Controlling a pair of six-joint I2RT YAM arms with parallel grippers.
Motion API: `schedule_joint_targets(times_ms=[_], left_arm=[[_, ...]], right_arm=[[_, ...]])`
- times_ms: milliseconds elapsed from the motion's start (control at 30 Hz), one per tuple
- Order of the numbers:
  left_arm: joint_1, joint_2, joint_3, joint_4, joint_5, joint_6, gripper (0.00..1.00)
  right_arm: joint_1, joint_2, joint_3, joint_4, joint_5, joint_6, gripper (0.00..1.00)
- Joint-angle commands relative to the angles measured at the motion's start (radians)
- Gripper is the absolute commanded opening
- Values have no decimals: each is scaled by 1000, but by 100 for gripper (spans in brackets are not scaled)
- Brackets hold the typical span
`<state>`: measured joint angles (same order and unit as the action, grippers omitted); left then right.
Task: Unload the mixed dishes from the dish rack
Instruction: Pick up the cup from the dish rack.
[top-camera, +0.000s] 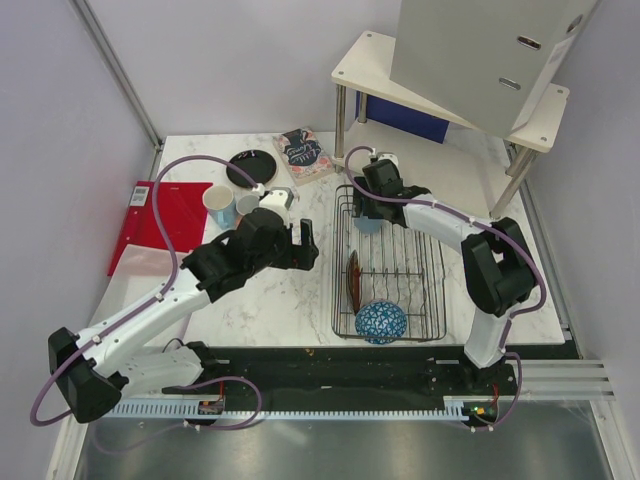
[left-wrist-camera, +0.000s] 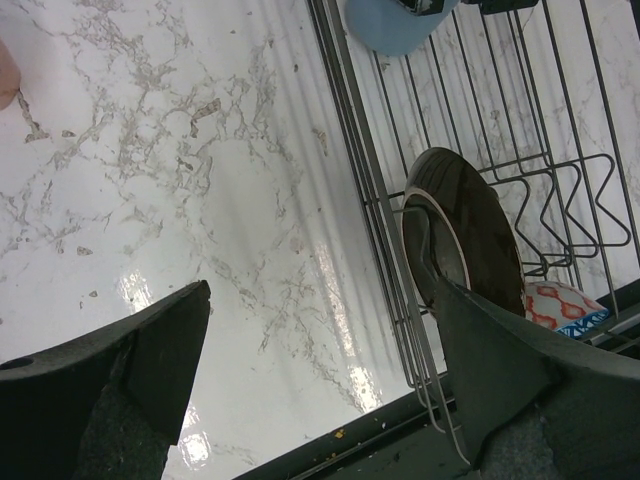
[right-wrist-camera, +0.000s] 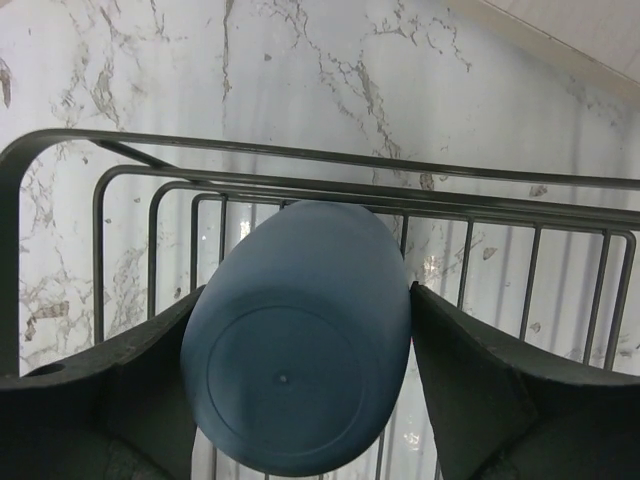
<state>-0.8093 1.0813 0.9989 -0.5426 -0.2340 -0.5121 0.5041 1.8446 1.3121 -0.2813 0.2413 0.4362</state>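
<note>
**Right claw on the cup, left claw spread wide over the marble!**
The right claw (right-wrist-camera: 300, 300) presses its two fingers against both sides of a light-blue plastic cup (right-wrist-camera: 295, 385), base up, at the far end of the black wire dish rack (top-camera: 405, 265). The left claw (left-wrist-camera: 322, 300) hangs with fingers apart and nothing between them, above the white marble surface (top-camera: 300, 300) just beside the rack's left rim. A dark red-brown round plate (left-wrist-camera: 470, 230) stands on edge in the dividers. A blue-and-white patterned bowl (top-camera: 381, 322) sits at the near end.

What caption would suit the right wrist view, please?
Jaws flank a base-up blue cup inside the black wire dish rack.
</note>
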Motion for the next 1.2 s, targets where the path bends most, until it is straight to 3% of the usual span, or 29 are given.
schedule_joint_targets(times_ms=[0, 167, 433, 533, 567, 667, 733, 800, 900, 1000, 1033, 1167], left_arm=[[-5, 5, -11, 47, -4, -29, 99], [-4, 8, -14, 50, -5, -34, 99], [-4, 9, -11, 53, -40, -45, 99], [-2, 0, -22, 78, -65, -75, 99], [-4, -6, -40, 119, -59, -89, 99], [-1, -67, -121, 232, -15, -121, 99], [-1, -115, -192, 412, 31, -140, 99], [2, -187, -282, 588, 86, -166, 99], [9, -196, -298, 699, 269, -195, 99], [9, -190, -319, 791, 412, -236, 99], [9, -193, -344, 905, 450, -258, 99], [10, -184, -460, 1138, 495, -356, 99]], right_arm=[[4, -22, 26, 33, 12, -10, 75], [8, -93, 1, 44, 15, -11, 49], [40, -428, -105, 36, -28, 22, 33], [42, -612, -235, 128, -66, 47, 5], [40, -654, -294, 161, -77, 59, 0], [39, -790, -375, 235, -158, 137, 0], [37, -872, -462, 274, -227, 227, 0], [37, -941, -561, 408, -293, 288, 0], [37, -999, -697, 618, -385, 436, 0], [37, -1001, -792, 798, -428, 538, 0], [37, -995, -806, 833, -438, 555, 0], [37, -957, -864, 1020, -476, 640, 0]])
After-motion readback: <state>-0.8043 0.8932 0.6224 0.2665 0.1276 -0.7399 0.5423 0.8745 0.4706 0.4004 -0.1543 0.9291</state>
